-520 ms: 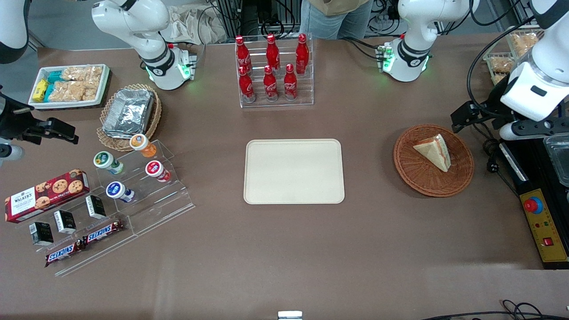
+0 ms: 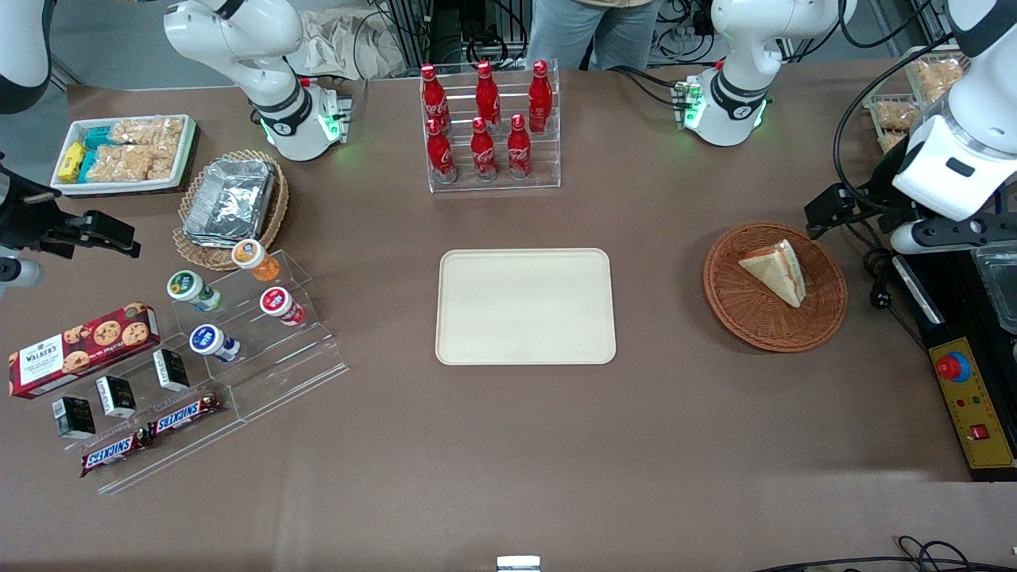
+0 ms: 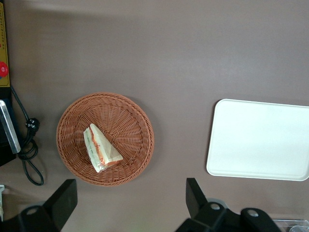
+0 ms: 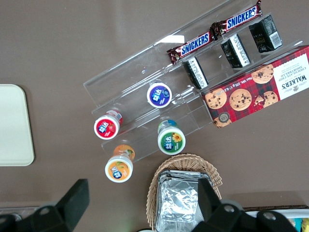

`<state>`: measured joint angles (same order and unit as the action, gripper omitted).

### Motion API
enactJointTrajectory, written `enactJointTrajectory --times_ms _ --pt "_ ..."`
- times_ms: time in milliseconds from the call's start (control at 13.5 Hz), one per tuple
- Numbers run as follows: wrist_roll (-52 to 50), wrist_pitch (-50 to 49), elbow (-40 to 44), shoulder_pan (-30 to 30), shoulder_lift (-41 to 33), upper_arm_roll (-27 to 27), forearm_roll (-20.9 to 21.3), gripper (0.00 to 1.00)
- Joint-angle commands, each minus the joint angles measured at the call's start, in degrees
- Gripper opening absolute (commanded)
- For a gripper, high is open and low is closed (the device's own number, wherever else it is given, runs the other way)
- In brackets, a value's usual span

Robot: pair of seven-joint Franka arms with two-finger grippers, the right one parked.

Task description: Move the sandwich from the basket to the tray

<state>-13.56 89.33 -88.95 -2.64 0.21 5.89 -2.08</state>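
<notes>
The sandwich [image 2: 775,270] [image 3: 100,148], a white bread wedge with red and orange filling, lies in the reddish-brown wicker basket [image 2: 735,310] [image 3: 130,116] toward the working arm's end of the table. The cream tray [image 2: 525,306] [image 3: 260,140] lies flat and bare in the middle of the table, beside the basket. My left gripper [image 3: 129,199] [image 2: 941,232] hangs high above the table edge beside the basket, apart from it. It is open wide, with only bare tabletop between its black fingers [image 3: 63,197].
A rack of red cola bottles [image 2: 487,127] stands farther from the front camera than the tray. A yellow control box [image 2: 971,413] and black cables [image 2: 878,274] lie beside the basket. Snack shelves [image 2: 199,349] and a tan basket with a foil container [image 2: 230,202] sit toward the parked arm's end.
The left arm's wrist has barely moved. The sandwich, basket and tray have not moved.
</notes>
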Motion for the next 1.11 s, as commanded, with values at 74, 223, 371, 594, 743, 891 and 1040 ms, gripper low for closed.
enactJointTrajectory --times_ms 74,223,371,594,743,891,1040 --pt "-3.03 -0.82 0.36 0.17 0.5 0.09 0.14 1.0" --pt "-9.35 -1.35 -0.69 0.26 -0.03 0.09 0.23 1.0" --pt "-13.05 -1.53 -1.83 0.35 -0.47 0.0 0.32 1.0" --pt "-14.04 -0.3 -6.74 0.7 -3.27 -0.26 0.41 1.0" --pt "-15.09 1.63 -10.08 0.79 -4.86 -0.44 0.41 1.0" --pt "-15.27 4.09 -14.39 0.88 -6.96 -0.96 0.41 1.0" --pt "-15.27 7.07 -19.13 0.7 -9.6 -3.51 0.32 1.0"
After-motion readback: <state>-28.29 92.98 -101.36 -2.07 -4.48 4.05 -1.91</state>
